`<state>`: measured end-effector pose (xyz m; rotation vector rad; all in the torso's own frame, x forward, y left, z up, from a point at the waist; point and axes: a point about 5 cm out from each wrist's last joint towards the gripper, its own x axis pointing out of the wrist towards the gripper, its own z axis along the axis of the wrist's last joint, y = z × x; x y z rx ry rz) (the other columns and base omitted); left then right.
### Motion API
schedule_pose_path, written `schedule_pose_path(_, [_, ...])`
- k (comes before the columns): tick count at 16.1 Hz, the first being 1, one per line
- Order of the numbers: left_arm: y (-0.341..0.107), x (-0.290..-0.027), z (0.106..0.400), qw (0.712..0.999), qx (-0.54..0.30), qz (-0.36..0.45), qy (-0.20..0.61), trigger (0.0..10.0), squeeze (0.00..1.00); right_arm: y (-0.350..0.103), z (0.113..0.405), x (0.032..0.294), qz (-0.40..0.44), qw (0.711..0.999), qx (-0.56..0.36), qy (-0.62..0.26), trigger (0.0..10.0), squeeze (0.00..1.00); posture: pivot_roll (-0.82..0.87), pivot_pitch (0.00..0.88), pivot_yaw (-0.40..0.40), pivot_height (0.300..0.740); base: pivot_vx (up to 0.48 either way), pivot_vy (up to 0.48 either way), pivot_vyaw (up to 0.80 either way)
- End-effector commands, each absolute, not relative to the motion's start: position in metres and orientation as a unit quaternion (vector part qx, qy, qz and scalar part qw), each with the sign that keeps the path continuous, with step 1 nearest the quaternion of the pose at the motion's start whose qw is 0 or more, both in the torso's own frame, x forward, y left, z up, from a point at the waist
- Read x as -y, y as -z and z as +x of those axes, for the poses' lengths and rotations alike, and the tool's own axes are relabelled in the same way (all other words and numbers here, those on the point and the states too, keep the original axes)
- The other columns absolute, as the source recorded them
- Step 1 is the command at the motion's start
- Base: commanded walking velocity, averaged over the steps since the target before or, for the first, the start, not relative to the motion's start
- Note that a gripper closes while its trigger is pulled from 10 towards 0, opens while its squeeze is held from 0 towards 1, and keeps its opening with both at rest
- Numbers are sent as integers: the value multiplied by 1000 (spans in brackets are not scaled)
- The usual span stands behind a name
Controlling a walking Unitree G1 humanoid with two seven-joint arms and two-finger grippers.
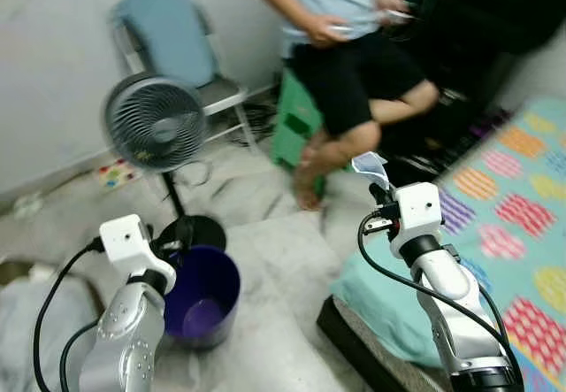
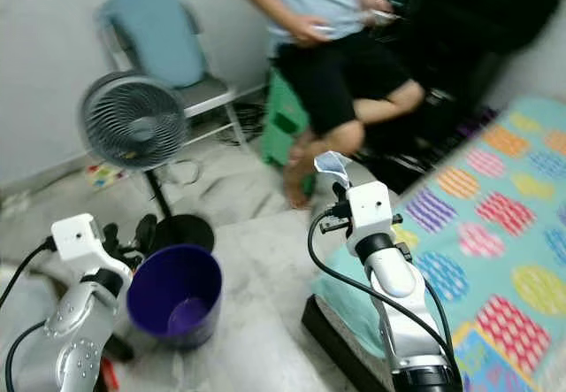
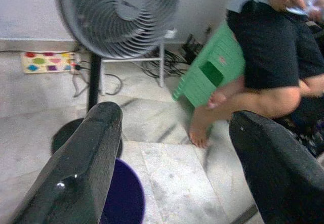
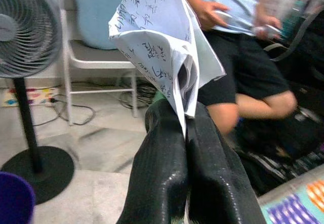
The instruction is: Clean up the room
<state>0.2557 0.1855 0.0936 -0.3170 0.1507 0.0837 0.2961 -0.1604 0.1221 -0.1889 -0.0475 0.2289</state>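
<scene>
Two fingers of your right gripper (image 4: 185,133) are pinched on a handwritten paper sheet (image 4: 162,47), raised beside the bed (image 1: 522,197). Your left gripper (image 3: 172,168) hangs spread wide, holding nothing, above the purple bucket (image 1: 205,299), near the standing fan (image 1: 155,125) and a seated person (image 1: 345,47).

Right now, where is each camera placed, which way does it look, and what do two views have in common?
Left eye, head: down at the purple bucket and fan; both arms show.
Right eye: same scene; right gripper holds paper beside the bed.
Left wrist: along open left gripper toward a seated person.
Right wrist: along shut fingers pinching the paper.
Shared: fan, person.
</scene>
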Motion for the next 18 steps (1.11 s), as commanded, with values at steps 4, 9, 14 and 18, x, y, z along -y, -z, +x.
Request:
schedule_pose_path(4, [-97, -185, 255, 985, -64, -159, -35, 10000, 0, -125, 296, 156, -90, 988, 32, -122, 10000, 0, -61, 11, -15, 740, 0, 0, 648])
schedule_pose_path(9, [-99, -180, 257, 984, -60, -169, -21, 10000, 0, -124, 296, 158, -88, 988, 29, -120, 10000, 0, -66, 16, -12, 740, 0, 0, 0])
schedule_pose_path(14, [-100, -178, 257, 984, -52, -171, -15, 10000, 0, -124, 296, 158, -91, 988, 30, -122, 10000, 0, -66, 15, -16, 740, 132, 0, 0])
schedule_pose_path(18, [-101, -178, 257, 984, -49, -173, -13, 10000, 0, -125, 297, 157, -92, 988, 31, -123, 10000, 0, -68, 15, -15, 740, 382, 0, 0])
